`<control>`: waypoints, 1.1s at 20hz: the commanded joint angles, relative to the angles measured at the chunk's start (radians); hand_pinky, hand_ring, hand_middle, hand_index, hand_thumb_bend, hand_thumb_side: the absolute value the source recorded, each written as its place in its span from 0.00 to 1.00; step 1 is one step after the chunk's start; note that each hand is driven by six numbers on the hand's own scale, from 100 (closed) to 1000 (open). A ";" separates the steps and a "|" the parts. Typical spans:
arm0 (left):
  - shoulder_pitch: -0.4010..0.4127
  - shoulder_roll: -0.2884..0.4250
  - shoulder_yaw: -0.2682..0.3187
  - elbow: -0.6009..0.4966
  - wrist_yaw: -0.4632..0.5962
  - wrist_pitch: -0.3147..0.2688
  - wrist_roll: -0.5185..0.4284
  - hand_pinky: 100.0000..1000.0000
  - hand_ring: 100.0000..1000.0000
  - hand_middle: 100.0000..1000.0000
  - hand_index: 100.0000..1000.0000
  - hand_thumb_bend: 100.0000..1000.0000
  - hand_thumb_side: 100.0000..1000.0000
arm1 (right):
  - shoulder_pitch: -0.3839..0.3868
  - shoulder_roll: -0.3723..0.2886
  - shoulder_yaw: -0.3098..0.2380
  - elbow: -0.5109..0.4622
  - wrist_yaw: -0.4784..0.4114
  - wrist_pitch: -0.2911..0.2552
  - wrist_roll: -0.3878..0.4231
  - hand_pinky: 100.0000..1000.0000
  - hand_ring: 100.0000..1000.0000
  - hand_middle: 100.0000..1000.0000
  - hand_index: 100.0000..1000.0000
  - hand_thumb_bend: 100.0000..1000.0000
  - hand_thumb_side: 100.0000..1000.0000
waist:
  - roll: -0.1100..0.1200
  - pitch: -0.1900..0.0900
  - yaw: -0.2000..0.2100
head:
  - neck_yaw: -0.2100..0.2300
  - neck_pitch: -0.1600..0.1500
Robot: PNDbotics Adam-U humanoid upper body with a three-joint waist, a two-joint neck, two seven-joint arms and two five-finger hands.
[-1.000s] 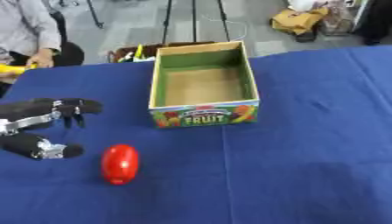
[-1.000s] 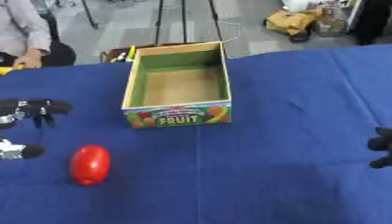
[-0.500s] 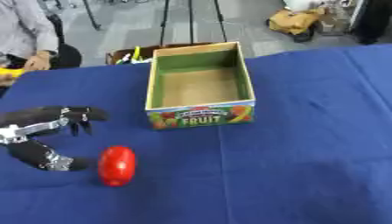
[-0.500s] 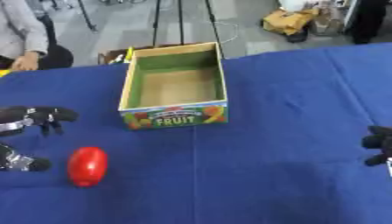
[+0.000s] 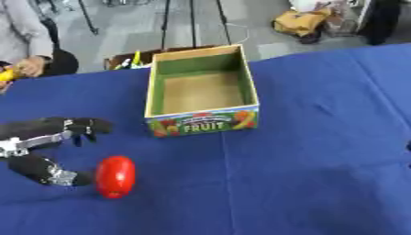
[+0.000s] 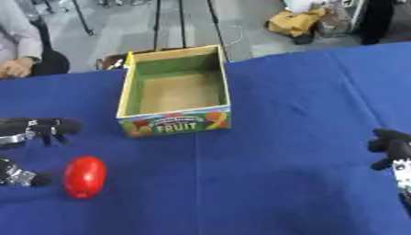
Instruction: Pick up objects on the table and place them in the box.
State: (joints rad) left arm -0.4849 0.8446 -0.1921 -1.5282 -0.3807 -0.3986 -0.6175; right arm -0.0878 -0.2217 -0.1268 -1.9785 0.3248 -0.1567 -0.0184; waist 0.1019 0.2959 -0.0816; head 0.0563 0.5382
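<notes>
Red tomato-like object (image 5: 115,176) lies on blue table (image 5: 321,151), front-left of fruit box (image 5: 202,92). Our left hand (image 5: 36,149) brackets it: fingers (image 5: 80,127) spread above, thumb low, just beside it, open, gripping nothing; we judge grasp is being set up. Box interior bare, cardboard floor showing. Our right hand (image 6: 393,149) idles at right edge, fingers curled, holding nothing.

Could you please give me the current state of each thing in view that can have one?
Box: upright on the blue table, open at the top, nothing visible inside.
Red object: lying on the table in front of the box, to its left, not lifted.
Left robot hand: open, thumb and fingers spread beside the red object, thumb tip about at it.
Right robot hand: at the right edge, holding nothing; fingers unclear.
</notes>
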 commanded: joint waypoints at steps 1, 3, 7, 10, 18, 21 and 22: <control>-0.016 0.027 0.002 -0.002 -0.012 -0.019 -0.012 0.67 0.82 1.00 1.00 0.56 0.89 | -0.007 -0.012 0.001 -0.022 -0.003 0.006 0.001 0.44 0.63 0.56 0.76 0.01 0.95 | -0.002 -0.021 0.000 | -0.009 -0.012; -0.016 0.029 0.002 -0.003 -0.017 -0.033 -0.024 0.69 0.84 1.00 1.00 0.56 0.89 | -0.007 -0.012 0.001 -0.022 -0.003 0.007 0.003 0.44 0.63 0.56 0.76 0.01 0.95 | -0.001 -0.022 0.000 | -0.013 -0.010; -0.022 0.030 -0.001 -0.008 -0.038 -0.068 -0.053 0.72 0.88 1.00 1.00 0.55 0.87 | -0.007 -0.011 0.000 -0.022 -0.003 0.010 0.005 0.44 0.63 0.56 0.76 0.01 0.94 | 0.000 -0.023 -0.002 | -0.014 -0.004; -0.029 0.030 -0.007 -0.010 -0.057 -0.094 -0.075 0.74 0.90 1.00 1.00 0.56 0.85 | -0.007 -0.011 0.001 -0.022 -0.003 0.011 0.006 0.44 0.63 0.56 0.76 0.01 0.95 | 0.000 -0.024 -0.003 | -0.013 0.002; -0.016 0.047 -0.014 -0.024 -0.126 -0.160 -0.120 0.78 0.95 1.00 1.00 0.57 0.80 | -0.008 -0.009 0.000 -0.022 0.000 0.014 0.006 0.44 0.63 0.56 0.76 0.01 0.95 | 0.002 -0.022 -0.003 | -0.018 0.012; -0.011 0.048 -0.022 -0.012 -0.133 -0.178 -0.159 0.78 0.94 0.98 1.00 0.58 0.81 | -0.009 -0.007 0.001 -0.022 0.002 0.015 0.006 0.44 0.63 0.56 0.75 0.00 0.95 | 0.000 -0.021 -0.004 | -0.018 0.015; -0.011 0.049 -0.024 -0.009 -0.132 -0.185 -0.175 0.77 0.93 0.97 1.00 0.58 0.81 | -0.009 -0.006 0.001 -0.022 0.003 0.015 0.005 0.44 0.63 0.56 0.75 0.00 0.95 | 0.000 -0.020 -0.005 | -0.018 0.016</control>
State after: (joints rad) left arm -0.4910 0.8466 -0.2193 -1.5339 -0.5093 -0.4531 -0.6538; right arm -0.0882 -0.2218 -0.1261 -1.9785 0.3242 -0.1434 -0.0124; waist 0.1054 0.2920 -0.0866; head 0.0403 0.5461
